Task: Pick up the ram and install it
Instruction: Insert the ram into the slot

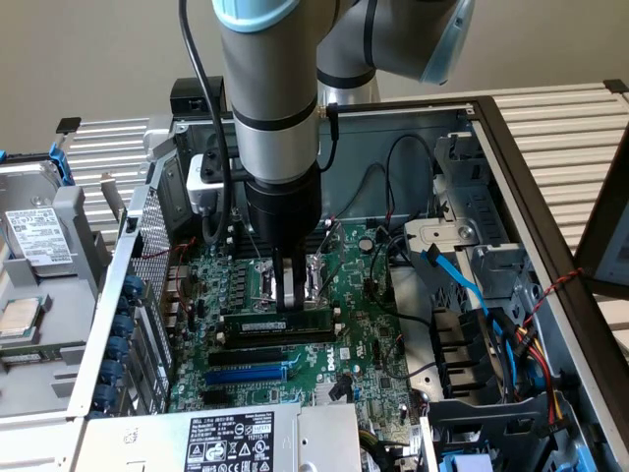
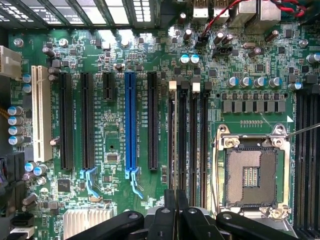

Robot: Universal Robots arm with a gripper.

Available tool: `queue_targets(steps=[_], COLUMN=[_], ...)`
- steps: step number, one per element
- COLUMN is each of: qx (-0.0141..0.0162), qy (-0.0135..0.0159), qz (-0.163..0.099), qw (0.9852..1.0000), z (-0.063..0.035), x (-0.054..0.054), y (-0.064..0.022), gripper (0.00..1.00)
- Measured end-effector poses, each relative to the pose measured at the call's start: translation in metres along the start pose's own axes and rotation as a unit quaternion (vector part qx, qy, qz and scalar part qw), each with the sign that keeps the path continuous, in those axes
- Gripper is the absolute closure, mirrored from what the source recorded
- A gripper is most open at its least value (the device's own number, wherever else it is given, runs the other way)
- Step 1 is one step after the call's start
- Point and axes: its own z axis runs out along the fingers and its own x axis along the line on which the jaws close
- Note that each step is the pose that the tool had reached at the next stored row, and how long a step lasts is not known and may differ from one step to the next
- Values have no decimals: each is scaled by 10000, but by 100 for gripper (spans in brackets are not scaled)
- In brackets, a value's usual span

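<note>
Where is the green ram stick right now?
In the exterior view, the ram stands on edge in the middle of the motherboard, right under the pincer, with a long black slot and the blue slot just nearer the camera.

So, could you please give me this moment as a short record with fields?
setting: open computer case, motherboard exposed
gripper: shut, pointing down over the memory slots
ram: standing on edge in a memory slot, fingertips at its top edge
grip: clamped or only pressing, cannot tell
nearby slots: black slot and blue slot, both empty
CPU socket: bare, no processor fitted
</note>
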Motion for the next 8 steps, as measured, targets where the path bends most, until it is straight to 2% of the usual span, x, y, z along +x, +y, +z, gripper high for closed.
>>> queue_targets(steps=[8], qx=[8], qy=[0], qz=[-2], qw=[10000], z=[0], x=[0], y=[-2], gripper=[88])
